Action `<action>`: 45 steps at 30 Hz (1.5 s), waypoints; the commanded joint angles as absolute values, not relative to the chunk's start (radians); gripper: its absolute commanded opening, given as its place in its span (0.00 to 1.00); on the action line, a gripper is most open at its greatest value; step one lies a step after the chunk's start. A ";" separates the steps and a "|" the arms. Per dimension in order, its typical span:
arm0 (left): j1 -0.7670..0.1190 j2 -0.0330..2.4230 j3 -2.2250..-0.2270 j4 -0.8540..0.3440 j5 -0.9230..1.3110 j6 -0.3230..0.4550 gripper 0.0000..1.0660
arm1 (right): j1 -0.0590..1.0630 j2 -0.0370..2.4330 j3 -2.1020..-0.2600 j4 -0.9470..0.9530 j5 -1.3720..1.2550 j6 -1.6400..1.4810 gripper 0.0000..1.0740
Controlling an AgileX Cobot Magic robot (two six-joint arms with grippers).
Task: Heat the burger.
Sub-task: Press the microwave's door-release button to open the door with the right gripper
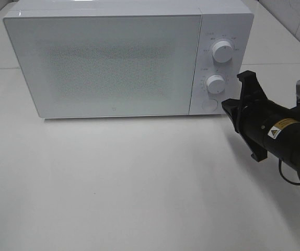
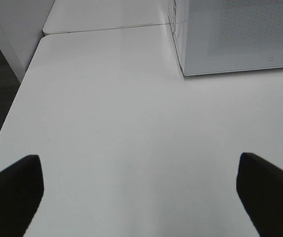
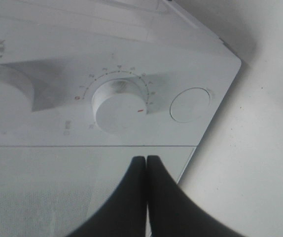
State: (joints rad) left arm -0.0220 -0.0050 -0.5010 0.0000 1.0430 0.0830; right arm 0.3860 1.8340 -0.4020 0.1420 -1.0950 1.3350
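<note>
A white box-shaped microwave (image 1: 113, 63), door closed, stands at the white tabletop's (image 1: 139, 183) far edge. The right black claw (image 1: 227, 106), pinched shut and empty, hovers beside its round button (image 1: 208, 105). The left claw (image 2: 139, 182) gapes wide. The burger is unseen (perhaps already inside); heating likely remains.

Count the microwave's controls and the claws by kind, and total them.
Knobs: 2, the upper knob and the lower knob
Buttons: 1, the button
Claws: 2, the left claw open and the right claw shut
Total: 5
</note>
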 commanded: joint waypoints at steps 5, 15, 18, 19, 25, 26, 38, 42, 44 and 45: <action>-0.024 -0.025 -0.499 -0.010 1.034 0.077 0.95 | 0.388 1.904 -0.506 0.187 -1.042 1.415 0.00; -0.024 -0.025 -0.499 -0.010 1.034 0.077 0.95 | 0.388 1.989 -0.626 0.232 -0.947 1.446 0.00; -0.024 -0.025 -0.499 -0.010 1.034 0.077 0.95 | 0.388 2.005 -0.643 0.241 -0.944 1.462 0.00; -0.024 -0.025 -0.499 -0.010 1.034 0.077 0.95 | 0.388 2.005 -0.643 0.241 -0.944 1.462 0.00; -0.024 -0.025 -0.499 -0.009 1.034 0.077 0.95 | 0.388 2.033 -0.676 0.254 -0.927 1.466 0.00; -0.024 -0.025 -0.499 -0.009 1.034 0.077 0.95 | 0.388 2.044 -0.685 0.254 -0.927 1.474 0.00; -0.024 -0.025 -0.499 -0.009 1.034 0.077 0.95 | 0.385 2.096 -0.695 0.258 -0.930 1.509 0.00; -0.024 -0.025 -0.499 -0.009 1.034 0.077 0.95 | 0.385 2.097 -0.699 0.258 -0.935 1.509 0.00; -0.024 -0.025 -0.499 -0.009 1.034 0.077 0.95 | 0.385 2.097 -0.712 0.258 -0.935 1.508 0.00; -0.024 -0.025 -0.499 -0.009 1.034 0.077 0.95 | 0.385 2.097 -0.722 0.258 -0.935 1.505 0.00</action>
